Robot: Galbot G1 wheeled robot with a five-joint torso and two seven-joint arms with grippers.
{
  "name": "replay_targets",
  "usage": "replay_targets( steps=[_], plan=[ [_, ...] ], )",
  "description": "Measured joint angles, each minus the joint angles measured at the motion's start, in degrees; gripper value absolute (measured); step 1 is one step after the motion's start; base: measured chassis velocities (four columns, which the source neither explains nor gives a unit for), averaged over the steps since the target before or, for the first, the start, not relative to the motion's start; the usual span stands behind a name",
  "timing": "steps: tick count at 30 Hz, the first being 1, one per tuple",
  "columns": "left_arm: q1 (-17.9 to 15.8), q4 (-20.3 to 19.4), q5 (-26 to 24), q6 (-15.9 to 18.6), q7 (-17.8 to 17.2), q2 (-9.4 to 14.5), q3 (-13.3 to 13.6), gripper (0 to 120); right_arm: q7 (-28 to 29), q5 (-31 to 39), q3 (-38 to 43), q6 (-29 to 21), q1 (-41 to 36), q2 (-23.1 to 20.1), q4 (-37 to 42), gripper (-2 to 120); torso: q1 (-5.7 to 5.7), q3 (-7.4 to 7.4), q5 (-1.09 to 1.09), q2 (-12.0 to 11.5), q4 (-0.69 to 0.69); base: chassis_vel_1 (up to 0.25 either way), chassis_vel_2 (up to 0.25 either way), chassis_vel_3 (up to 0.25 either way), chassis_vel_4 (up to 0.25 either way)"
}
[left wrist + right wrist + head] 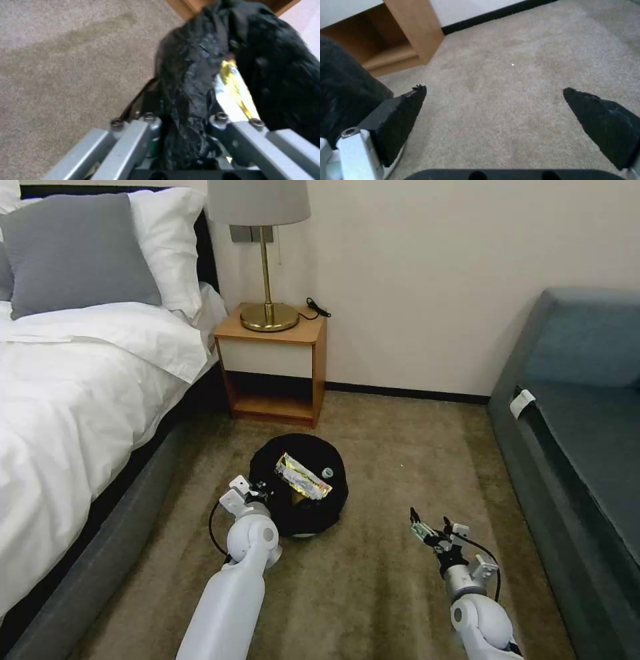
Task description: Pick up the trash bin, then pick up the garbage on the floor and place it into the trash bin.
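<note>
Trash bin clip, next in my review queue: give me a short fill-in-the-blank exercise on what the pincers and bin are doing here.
1. The left pincer is shut on the rim of the ____, which is lined with a black bag.
2. The right pincer hangs over bare carpet with its fingers ____.
3. A gold-silver foil wrapper lies ____ the trash bin.

Missing words: trash bin; open; inside

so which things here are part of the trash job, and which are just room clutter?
Job:
- trash bin, black-bagged, gripped at its rim by the left gripper
- gold-silver foil wrapper lying in the bin
- small bottle's white cap beside the wrapper
- right gripper, open above bare carpet

Bystanders:
- bed
- nightstand with brass lamp
- sofa
</note>
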Motion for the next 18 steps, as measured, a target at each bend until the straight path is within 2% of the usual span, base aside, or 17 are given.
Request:
replay_targets(
  steps=[2,5,6,8,12,15,18],
  plan=[
    [0.2,-0.36,-0.08,0.33,0.09,0.09,0.05,30,-0.01,0.01,0.0,0.0,-0.08,0.0,0.0,100,0.0,0.0,0.0,0.0,0.0,0.0,0.0,0.0,0.0],
    [0.9,-1.54,-0.11,1.24,0.32,0.41,0.11,43,-0.01,0.57,0.05,-0.2,-0.55,0.12,0.8,100,0.0,0.0,0.0,0.0,0.0,0.0,0.0,0.0,0.0],
    [0.9,-1.54,-0.11,1.24,0.32,0.41,0.11,43,-0.01,0.57,0.05,-0.2,-0.55,0.12,0.8,100,0.0,0.0,0.0,0.0,0.0,0.0,0.0,0.0,0.0],
    [1.41,-2.4,-0.06,1.56,0.38,0.65,0.02,55,-0.01,0.73,0.04,-0.38,-0.94,0.14,1.85,100,0.0,0.0,0.0,0.0,0.0,0.0,0.0,0.0,0.0],
    [1.91,-3.19,0.28,1.67,0.49,0.84,-0.07,64,0.01,0.84,0.03,-0.44,-1.25,0.03,2.57,100,0.0,0.0,0.0,0.0,0.0,0.0,0.0,0.0,0.0],
    [2.93,-4.51,1.38,1.68,1.89,1.22,-0.1,80,0.02,0.91,0.07,-0.45,-1.74,-0.15,3.15,100,0.0,0.0,0.0,0.0,0.0,0.0,0.0,0.0,0.0],
    [3.79,-5.5,3.2,1.68,3.27,1.49,-0.1,88,0.02,0.92,0.06,-0.45,-2.08,-0.17,3.67,100,0.0,0.0,0.0,0.0,0.0,0.0,0.0,0.0,0.0]
  ],
)
